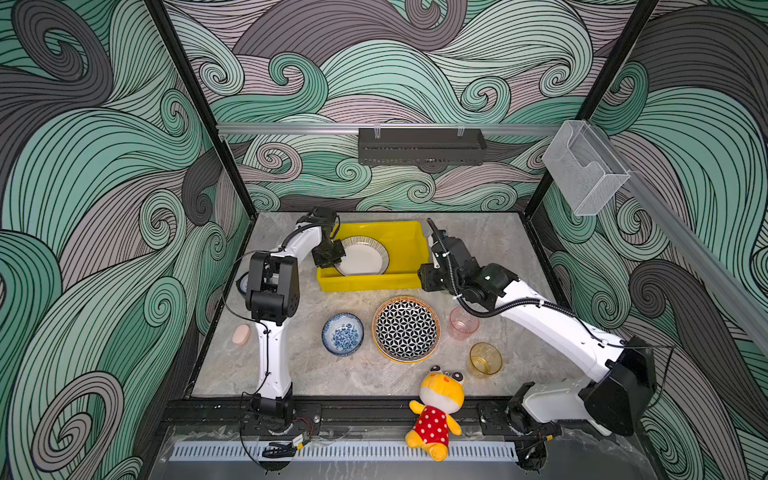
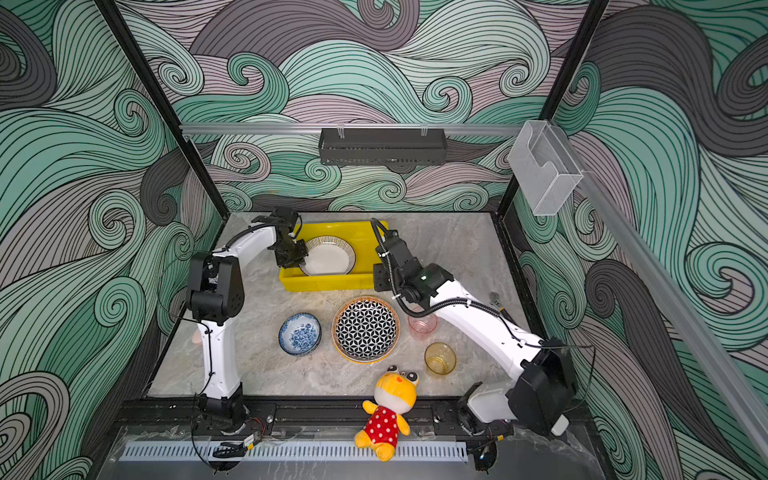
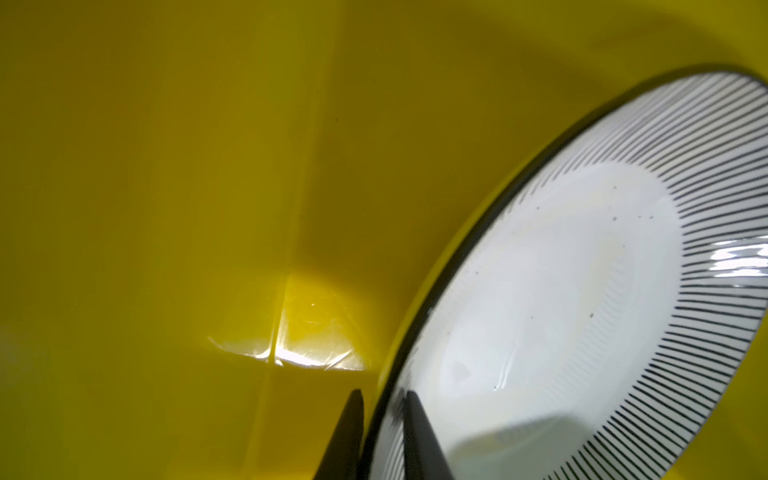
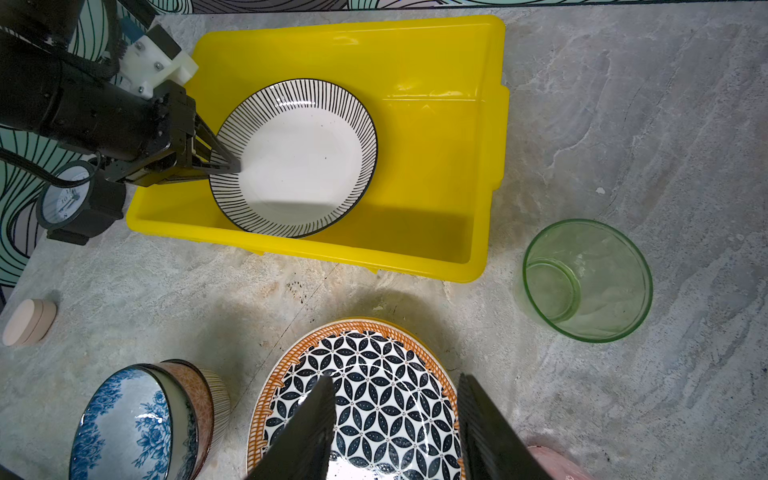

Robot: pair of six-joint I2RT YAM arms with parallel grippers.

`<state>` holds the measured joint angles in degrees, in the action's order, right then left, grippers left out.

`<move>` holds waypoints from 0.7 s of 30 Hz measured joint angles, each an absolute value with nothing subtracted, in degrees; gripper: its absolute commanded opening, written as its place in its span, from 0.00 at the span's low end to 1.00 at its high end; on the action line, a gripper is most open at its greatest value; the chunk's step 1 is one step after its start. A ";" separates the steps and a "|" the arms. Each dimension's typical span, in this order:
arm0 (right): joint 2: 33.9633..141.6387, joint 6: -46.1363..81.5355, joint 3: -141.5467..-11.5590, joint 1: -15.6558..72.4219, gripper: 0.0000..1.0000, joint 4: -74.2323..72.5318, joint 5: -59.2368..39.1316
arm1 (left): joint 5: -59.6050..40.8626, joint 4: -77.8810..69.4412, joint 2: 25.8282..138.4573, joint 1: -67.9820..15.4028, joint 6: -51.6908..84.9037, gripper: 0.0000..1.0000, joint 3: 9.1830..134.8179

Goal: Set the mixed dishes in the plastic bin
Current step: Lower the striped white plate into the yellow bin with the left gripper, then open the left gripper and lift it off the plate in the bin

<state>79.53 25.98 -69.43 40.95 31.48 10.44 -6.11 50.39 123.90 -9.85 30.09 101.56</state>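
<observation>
Striped plate (image 4: 307, 158) face-up in yellow bin (image 4: 436, 187), left pincer (image 4: 236, 167) clasping rim.

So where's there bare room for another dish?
Bare: the yellow bin between the striped plate and its right wall; the table right of the bin, behind the green cup. Crowded in front: blue bowl, patterned plate, pink cup, amber cup.

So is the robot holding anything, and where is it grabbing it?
The left gripper has its jaws pinched on the rim of the striped plate, in the yellow bin. The right gripper holds nothing.
</observation>
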 measured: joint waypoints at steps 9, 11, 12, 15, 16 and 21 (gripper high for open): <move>79.53 25.98 -68.88 40.95 0.50 32.14 10.17 | -4.38 51.96 124.42 -10.28 29.56 0.18 102.72; 79.53 25.98 -68.88 40.95 0.50 32.38 10.09 | -4.27 52.64 124.46 -10.28 29.52 0.18 103.07; 79.53 25.98 -68.88 40.95 0.50 32.49 10.04 | -4.25 53.04 124.51 -10.28 29.39 0.19 103.18; 79.72 25.98 -68.88 40.97 0.50 32.84 10.00 | -4.23 53.41 124.53 -10.33 29.04 0.19 103.26; 79.81 26.00 -68.88 40.97 0.50 33.01 9.96 | -4.21 53.45 124.53 -10.33 28.99 0.19 103.26; 79.85 26.02 -68.88 40.97 0.50 33.74 9.78 | -4.21 53.67 124.53 -10.44 28.77 0.19 103.37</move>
